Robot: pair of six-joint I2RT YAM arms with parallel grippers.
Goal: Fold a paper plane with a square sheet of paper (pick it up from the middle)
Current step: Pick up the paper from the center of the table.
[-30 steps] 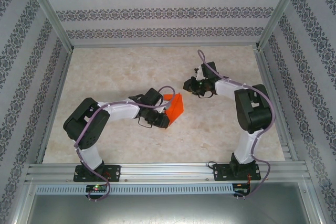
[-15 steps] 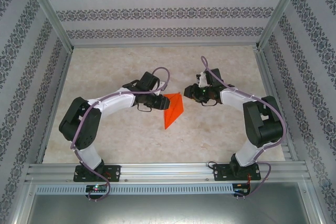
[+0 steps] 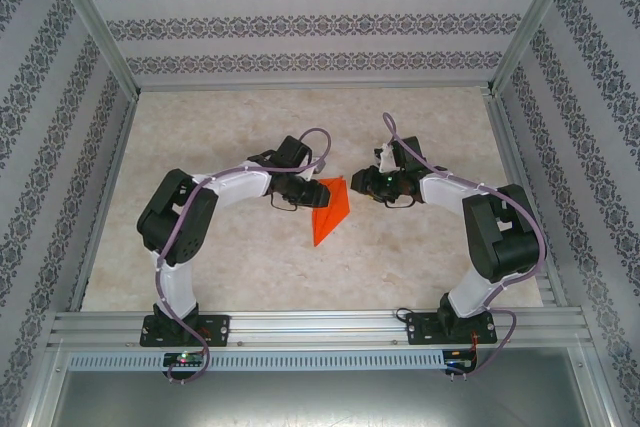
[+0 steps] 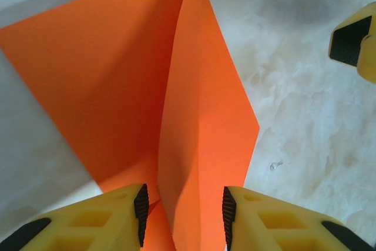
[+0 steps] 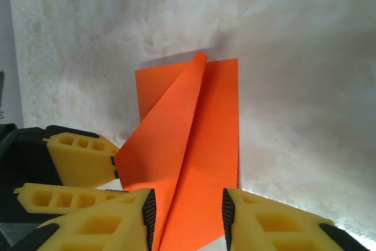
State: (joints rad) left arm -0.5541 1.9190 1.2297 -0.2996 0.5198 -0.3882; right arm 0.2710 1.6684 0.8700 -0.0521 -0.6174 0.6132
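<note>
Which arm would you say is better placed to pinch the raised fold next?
Probably the left: the left gripper, jaws open, squarely straddles the standing crease of the orange paper; at the right gripper the lifted flap leans toward one finger.

- Top external looked down from high behind both arm bases [image 3: 180,328], far off, over the whole table [image 3: 250,272]
- Left wrist peered close along its fingers [image 4: 117,216], rightward
- Right wrist faced back, close; all three shared the square sheet of paper [image 5: 200,145]
</note>
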